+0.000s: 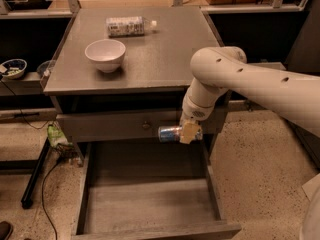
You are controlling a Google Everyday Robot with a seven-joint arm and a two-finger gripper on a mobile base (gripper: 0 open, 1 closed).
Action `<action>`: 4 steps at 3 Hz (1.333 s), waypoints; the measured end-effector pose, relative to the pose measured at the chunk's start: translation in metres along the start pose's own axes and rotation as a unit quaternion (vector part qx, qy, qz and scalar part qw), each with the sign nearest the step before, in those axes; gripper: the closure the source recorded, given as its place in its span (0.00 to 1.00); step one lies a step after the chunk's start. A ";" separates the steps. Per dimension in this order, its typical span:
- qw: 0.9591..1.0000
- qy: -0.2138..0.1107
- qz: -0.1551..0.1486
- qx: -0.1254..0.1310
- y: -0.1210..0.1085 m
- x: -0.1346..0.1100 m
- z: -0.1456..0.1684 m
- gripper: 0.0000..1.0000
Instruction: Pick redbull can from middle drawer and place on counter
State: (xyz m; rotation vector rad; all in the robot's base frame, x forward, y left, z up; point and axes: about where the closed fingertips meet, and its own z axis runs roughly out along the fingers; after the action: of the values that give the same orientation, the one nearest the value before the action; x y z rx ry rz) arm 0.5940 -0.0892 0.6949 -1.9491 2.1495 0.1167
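A speckled floor (260, 159) surrounds a grey wooden cabinet. Nearest, the middle drawer (150, 206) stands pulled out, its plank floor bare. Above its back part the redbull can (169, 133) is held in the air, clamped at its right end by the fingers of the gripper (189, 132). The can's long axis lies level and points left of the fingers. The counter (165, 59) lies higher and farther back, so a rise over its front edge is judged necessary. A bowl (105, 54) and a bottle (127, 26) are set on its left and far parts.
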 end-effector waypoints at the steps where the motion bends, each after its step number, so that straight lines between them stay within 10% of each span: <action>1: 1.000 0.000 0.003 -0.008 0.015 0.005 -0.003 1.00; 2: 0.999 0.015 0.028 0.016 0.059 0.033 -0.050 1.00; 4: 0.999 0.012 0.033 0.029 0.025 0.030 -0.053 1.00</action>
State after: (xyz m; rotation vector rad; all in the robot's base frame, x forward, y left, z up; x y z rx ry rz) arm 0.5602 -0.1268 0.7368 -1.8588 2.2071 0.0414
